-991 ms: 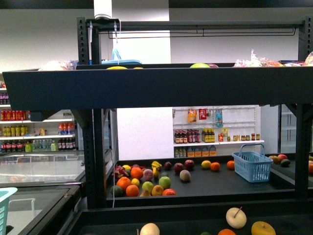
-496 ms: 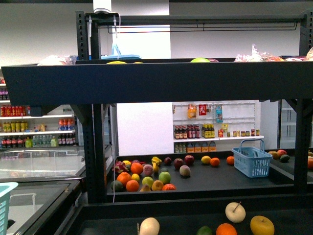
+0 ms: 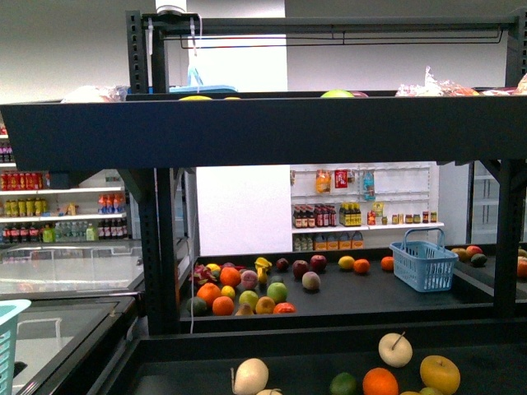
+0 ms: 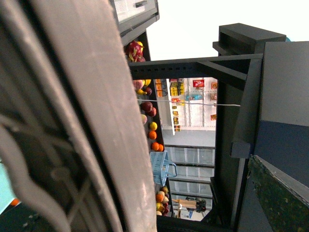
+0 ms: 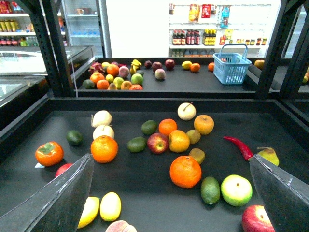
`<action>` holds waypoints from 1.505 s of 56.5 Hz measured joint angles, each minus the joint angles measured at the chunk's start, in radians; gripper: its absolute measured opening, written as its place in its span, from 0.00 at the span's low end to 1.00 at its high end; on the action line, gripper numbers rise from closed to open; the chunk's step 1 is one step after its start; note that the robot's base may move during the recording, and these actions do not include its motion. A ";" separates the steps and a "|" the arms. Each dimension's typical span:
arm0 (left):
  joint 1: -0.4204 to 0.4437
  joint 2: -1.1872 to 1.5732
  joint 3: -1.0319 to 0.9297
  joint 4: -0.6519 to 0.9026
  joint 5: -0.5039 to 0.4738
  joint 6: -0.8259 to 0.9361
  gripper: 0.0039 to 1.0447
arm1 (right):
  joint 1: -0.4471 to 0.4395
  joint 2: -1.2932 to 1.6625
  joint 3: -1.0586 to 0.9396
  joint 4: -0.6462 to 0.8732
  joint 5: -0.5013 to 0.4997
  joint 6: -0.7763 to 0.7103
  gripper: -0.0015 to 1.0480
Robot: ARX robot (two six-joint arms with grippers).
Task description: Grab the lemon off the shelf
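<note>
Looking lower than a second ago, with more fruit showing on the near deck of the black metal shelf [image 3: 247, 132], so closing on the small bright yellow oval lemon [image 5: 110, 206] there, just beside the released right claw [image 5: 169, 157].

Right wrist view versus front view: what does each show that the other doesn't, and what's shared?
Only the right wrist view: the open right hand, most of the near deck's fruit, including two small yellow ovals, either possibly the lemon, and a red chili. Only the front view: the upper deck of the shelf and a teal basket at far left. Both: the blue basket, the far fruit pile and the white stemmed fruit.
</note>
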 joint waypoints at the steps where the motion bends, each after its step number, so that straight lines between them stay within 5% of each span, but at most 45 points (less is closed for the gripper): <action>1: 0.000 0.003 0.002 0.000 -0.003 0.000 0.92 | 0.000 0.000 0.000 0.000 0.000 0.000 0.93; 6: 0.000 0.009 0.003 -0.002 -0.014 0.008 0.91 | 0.000 0.000 0.000 0.000 0.000 0.000 0.93; 35: 0.005 0.008 0.003 -0.029 -0.024 0.033 0.15 | 0.000 0.000 0.000 0.000 0.000 0.000 0.93; 64: -0.047 -0.219 -0.134 -0.154 0.061 0.264 0.09 | 0.000 0.000 0.000 0.000 0.000 0.000 0.93; 85: -0.232 -0.365 -0.163 -0.166 0.185 0.328 0.07 | 0.000 0.000 0.000 0.000 0.000 0.000 0.93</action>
